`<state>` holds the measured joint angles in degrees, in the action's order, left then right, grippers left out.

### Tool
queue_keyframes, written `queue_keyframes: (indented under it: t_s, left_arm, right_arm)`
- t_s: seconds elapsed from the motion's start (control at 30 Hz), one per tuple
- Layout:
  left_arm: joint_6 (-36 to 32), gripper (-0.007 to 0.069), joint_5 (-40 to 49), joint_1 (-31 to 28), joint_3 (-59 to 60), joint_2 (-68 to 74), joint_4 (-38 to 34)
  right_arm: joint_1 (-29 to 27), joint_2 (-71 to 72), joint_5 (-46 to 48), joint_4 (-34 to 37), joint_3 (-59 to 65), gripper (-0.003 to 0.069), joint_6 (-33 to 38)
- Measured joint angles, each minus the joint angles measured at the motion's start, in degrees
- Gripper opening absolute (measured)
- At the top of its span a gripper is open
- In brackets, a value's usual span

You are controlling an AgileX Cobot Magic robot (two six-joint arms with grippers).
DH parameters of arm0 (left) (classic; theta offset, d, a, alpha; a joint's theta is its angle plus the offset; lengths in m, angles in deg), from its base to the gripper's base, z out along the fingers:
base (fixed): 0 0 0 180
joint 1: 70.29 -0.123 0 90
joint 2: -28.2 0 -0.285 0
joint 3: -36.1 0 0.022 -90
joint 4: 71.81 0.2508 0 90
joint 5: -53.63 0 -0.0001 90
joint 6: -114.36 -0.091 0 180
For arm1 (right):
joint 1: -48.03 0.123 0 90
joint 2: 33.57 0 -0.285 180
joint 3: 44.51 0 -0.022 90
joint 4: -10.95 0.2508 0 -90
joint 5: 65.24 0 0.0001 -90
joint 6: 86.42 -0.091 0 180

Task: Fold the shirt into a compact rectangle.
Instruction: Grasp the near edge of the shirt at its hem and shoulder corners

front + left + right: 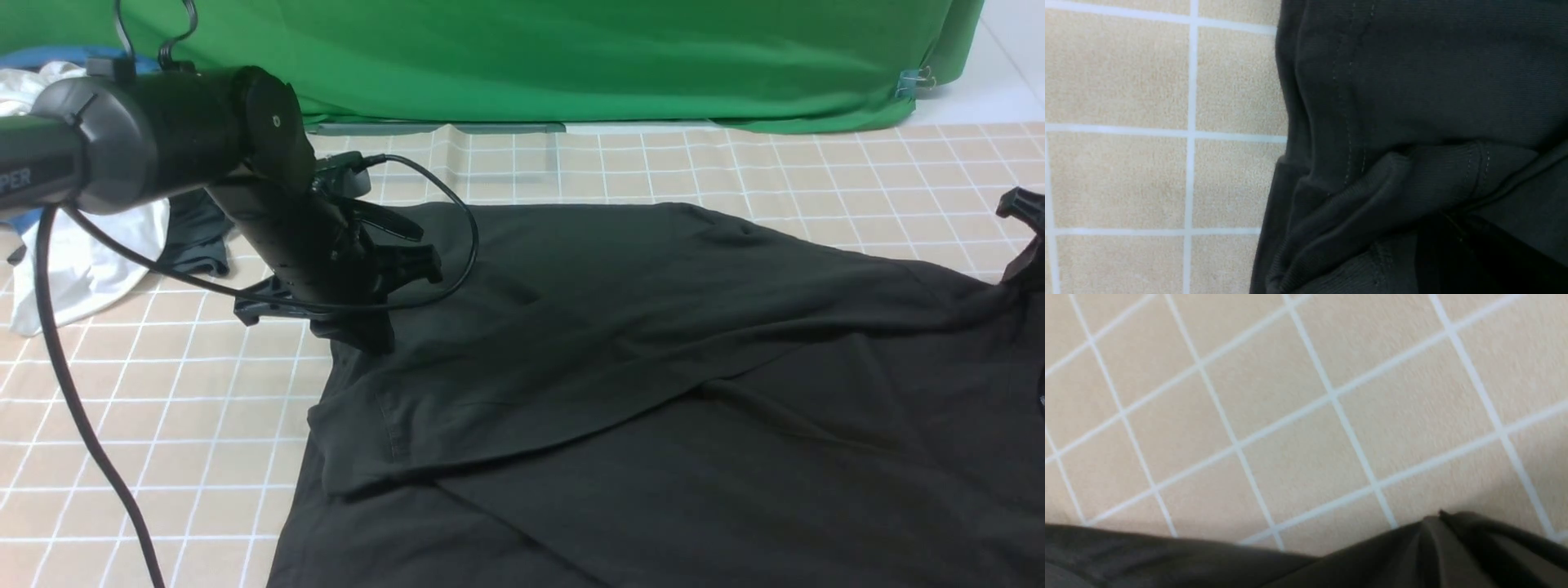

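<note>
Early on: shirt (653, 343) only doubled once across table (163, 425), no rectangle yet; left claw (363, 333), right claw (1027, 260) both clenched on its fold

Plain black across the shirt (653, 343), with paler dotted stitching (1349, 134) along a seam. Beige for the tablecloth (163, 392), ruled into squares by thin white lines. Bright green, unpatterned, over the backdrop (571, 49). White for the rumpled cloth (90, 261) at the left, and dark grey for the small garment (196, 237) beside it. Black on the arm (163, 139), marked with pale grey lettering, and black again on its cable (73, 384).
</note>
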<state>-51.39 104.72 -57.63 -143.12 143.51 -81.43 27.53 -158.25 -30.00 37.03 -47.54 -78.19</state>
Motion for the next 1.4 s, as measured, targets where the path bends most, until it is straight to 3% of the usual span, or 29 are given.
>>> queue_keyframes:
  t_s: [0.43,0.57,0.63,0.77,0.87,1.0,1.1,1.2,1.3,1.4]
  left_arm:
    - [0.0,0.0010,0.2,0.0,0.0,0.0,0.0]
    - [0.0,0.0010,-0.9,0.0,0.0,-0.2,0.5]
    - [0.5,0.0010,-1.7,0.0,0.0,-1.3,2.4]
    - [2.1,0.0010,-0.7,0.0,-0.2,-7.6,5.3]
    - [3.2,0.0010,4.6,0.3,1.0,-14.3,5.6]
    - [8.0,0.0010,10.4,3.6,8.4,-21.6,8.0]
    - [11.6,0.0010,13.0,7.4,14.3,-23.4,9.6]
    - [16.2,0.0014,14.1,13.8,23.2,-23.9,9.6]
    - [18.6,0.0019,13.1,16.5,27.2,-23.9,9.6]
    - [21.2,0.0098,10.5,18.2,31.5,-24.0,9.6]
  right_arm:
    - [-1.0,-0.1,-3.2,0.7,-3.9,0.0045,0.6]
    - [-1.0,-0.7,-3.5,0.8,-4.0,0.0081,0.4]
    - [-1.0,-1.0,-3.7,0.7,-4.0,0.0167,0.3]
    - [-1.5,0.5,0.7,-1.4,-6.1,0.0413,0.1]
    - [-1.5,4.8,8.5,-4.6,-8.4,0.0507,0.3]
    - [-1.5,12.3,18.1,-5.5,-9.0,0.0484,2.2]
    - [-1.1,16.9,21.9,-5.9,-8.2,0.0425,3.1]
    - [0.5,23.5,25.2,-6.3,-4.9,0.0318,4.7]
    - [2.1,27.8,25.7,-6.4,-1.8,0.0268,5.8]
    - [4.7,33.4,25.7,-6.3,3.2,0.0247,6.7]
